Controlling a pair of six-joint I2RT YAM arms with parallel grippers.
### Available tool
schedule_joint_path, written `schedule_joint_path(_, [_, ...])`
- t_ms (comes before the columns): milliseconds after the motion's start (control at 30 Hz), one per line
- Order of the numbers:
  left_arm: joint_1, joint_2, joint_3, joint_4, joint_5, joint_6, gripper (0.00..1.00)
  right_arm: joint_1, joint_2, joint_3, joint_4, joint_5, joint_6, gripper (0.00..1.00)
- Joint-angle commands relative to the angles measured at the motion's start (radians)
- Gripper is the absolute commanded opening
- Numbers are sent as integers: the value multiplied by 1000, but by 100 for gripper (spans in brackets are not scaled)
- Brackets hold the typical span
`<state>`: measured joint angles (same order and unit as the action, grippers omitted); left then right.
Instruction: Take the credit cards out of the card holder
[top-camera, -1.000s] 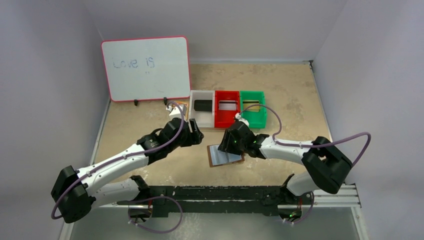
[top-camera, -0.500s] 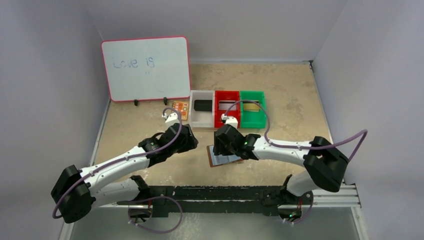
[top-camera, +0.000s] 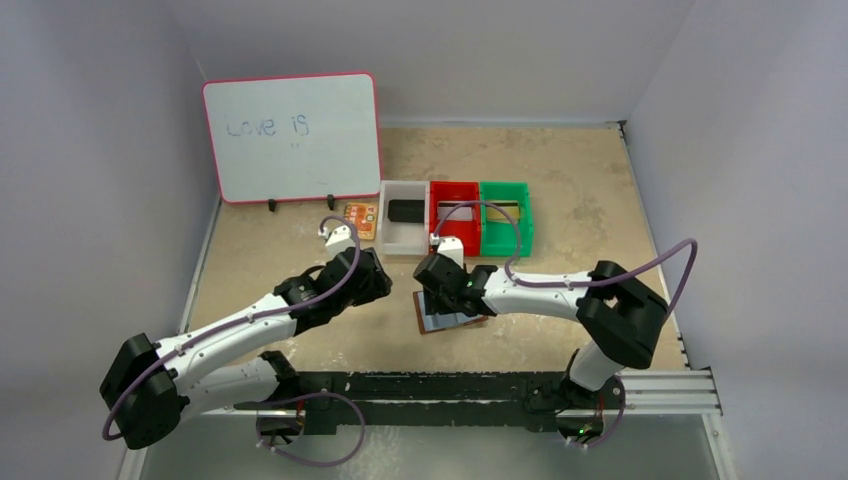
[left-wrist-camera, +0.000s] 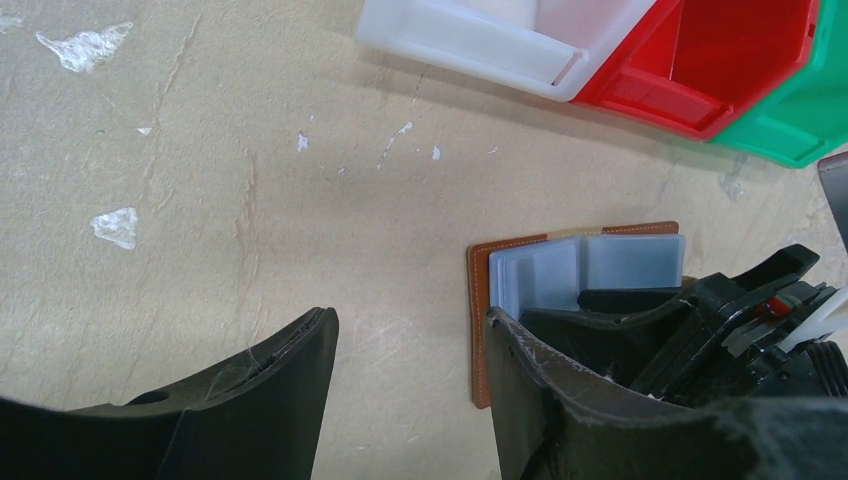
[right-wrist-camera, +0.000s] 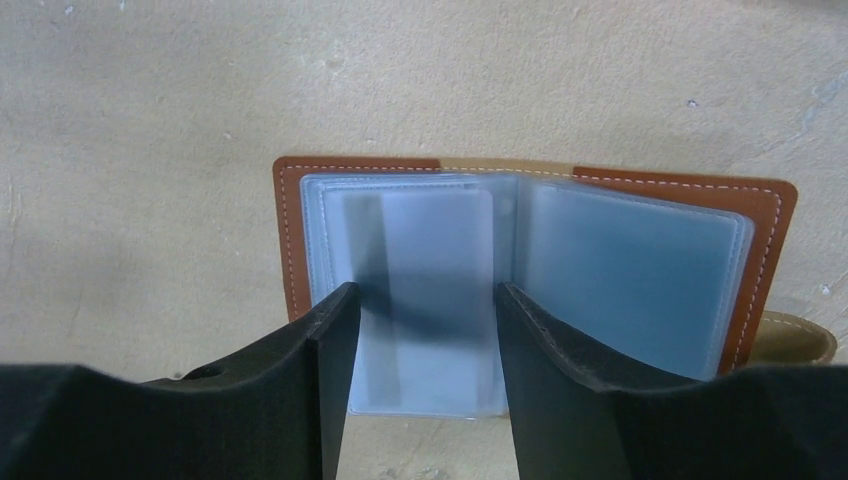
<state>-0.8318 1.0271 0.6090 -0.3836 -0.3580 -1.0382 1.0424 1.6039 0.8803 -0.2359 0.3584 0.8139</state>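
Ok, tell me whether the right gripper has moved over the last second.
Yes. The right gripper has moved left: from level with the red bin's right edge to its left edge.

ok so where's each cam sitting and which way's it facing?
Top external: above and behind the bases, looking down at the table; shows left arm and right arm whole.
Left wrist: looks down past the open left gripper at tabletop, bins beyond.
Right wrist: looks down through the open right gripper onto the card holder.
Shared: all three see the card holder; left wrist also catches the right gripper.
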Motion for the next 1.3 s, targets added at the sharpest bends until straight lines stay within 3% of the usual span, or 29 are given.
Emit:
schedule_joint_path(0, [-3, -23, 11, 8, -29, -18, 55, 13, 14, 45, -23, 37, 7, 57])
schedule_joint_path(300, [-2, -29, 17, -10, -37, -16, 55, 15, -18, 46, -28, 40, 42, 62])
schedule_joint_path(567, [-3, -21, 24, -6, -38, -14, 55, 18, 53, 67, -21, 19, 22, 65])
schedule_joint_path(767, [-3, -15, 24, -2, -35, -10, 55, 19, 79, 80, -60, 46, 52, 57])
schedule_joint_path(1067, [-3, 18, 34, 36, 9, 11, 54, 18, 65, 60, -43, 1, 88, 29])
schedule_joint_path(1267, [-3, 45, 40, 99, 85, 26, 55, -17, 1, -14, 82, -80, 98, 28])
